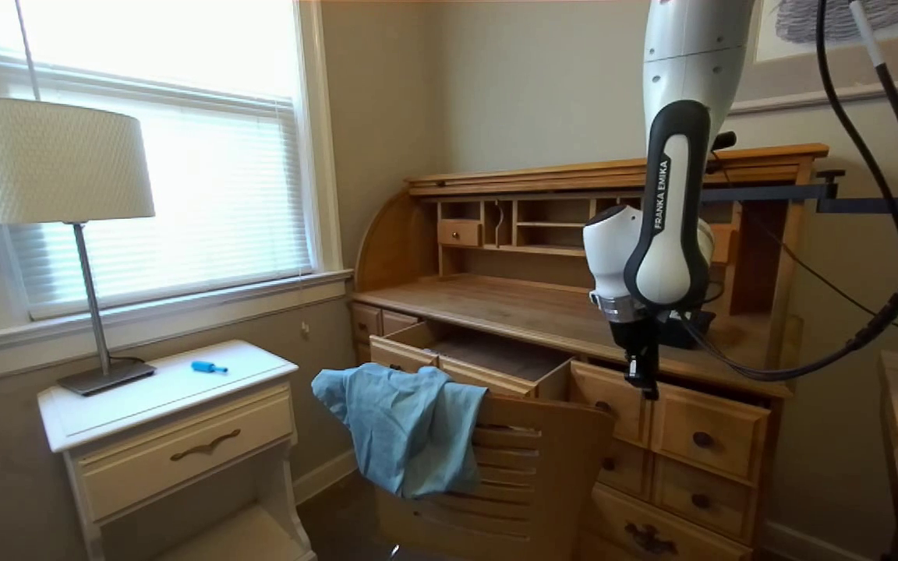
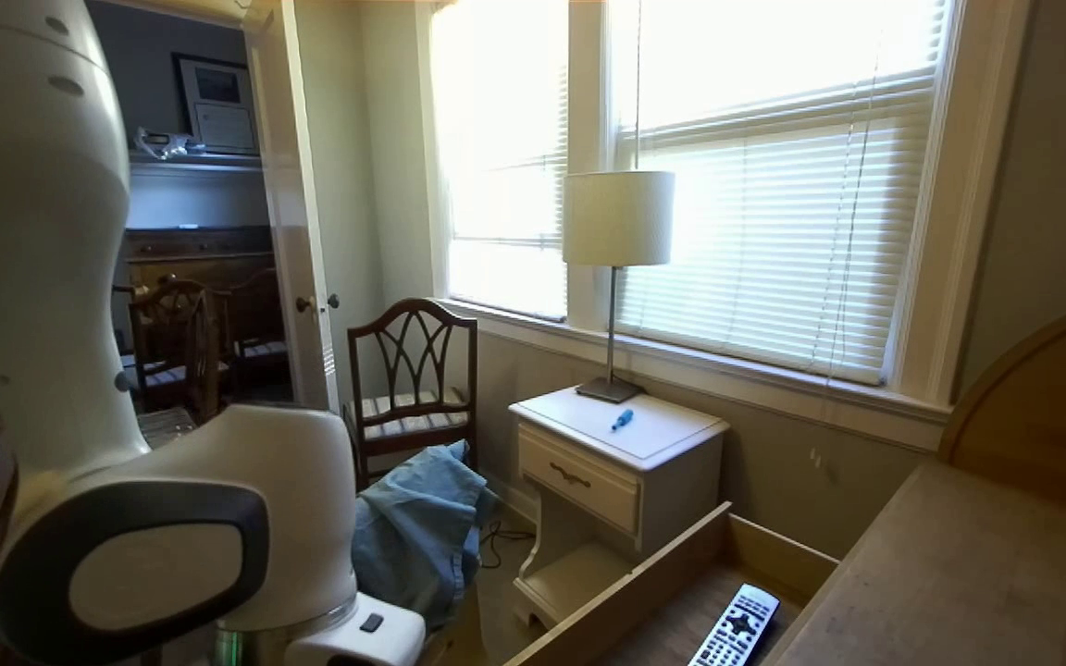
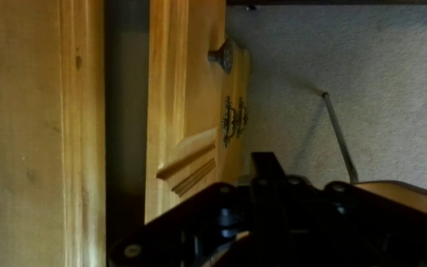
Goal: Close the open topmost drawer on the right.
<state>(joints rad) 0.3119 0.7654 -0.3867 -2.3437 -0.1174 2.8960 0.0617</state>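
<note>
A honey-oak roll-top desk [image 1: 527, 269] fills the corner of a beige room, its counter [image 1: 488, 301] stretching across the middle of an exterior view beneath cubbyholes [image 1: 550, 236]. At 10 o'clock is a bright window [image 1: 168, 187]; at 8 o'clock, a white nightstand [image 1: 176, 421] carrying a lamp [image 1: 51, 160] and a small blue object [image 1: 207, 367]. At 5 o'clock stands a wooden chair [image 1: 554, 467], a light-blue cloth [image 1: 410, 428] draped over its back, and behind it the wide centre drawer [image 1: 488, 378] stands open; in an exterior view, a remote control [image 2: 738, 624] lies inside it, at 5 o'clock. The topmost drawer on the right [image 1: 671, 425] sits below the counter, at 4 o'clock in an exterior view: honey-oak, with a bevelled front and a round dark knob [image 1: 702, 439]. It is pulled partway out; the wrist view shows a dark gap at 9 o'clock between its front and the counter's edge. The black end effector [image 1: 642, 387], also at 4 o'clock, points down from a white robot arm [image 1: 675, 202] and overlaps the drawer's front. Its fingers [image 3: 268, 167] look drawn together and reach in from 5 o'clock in the wrist view; whether they touch the front cannot be told.
</note>
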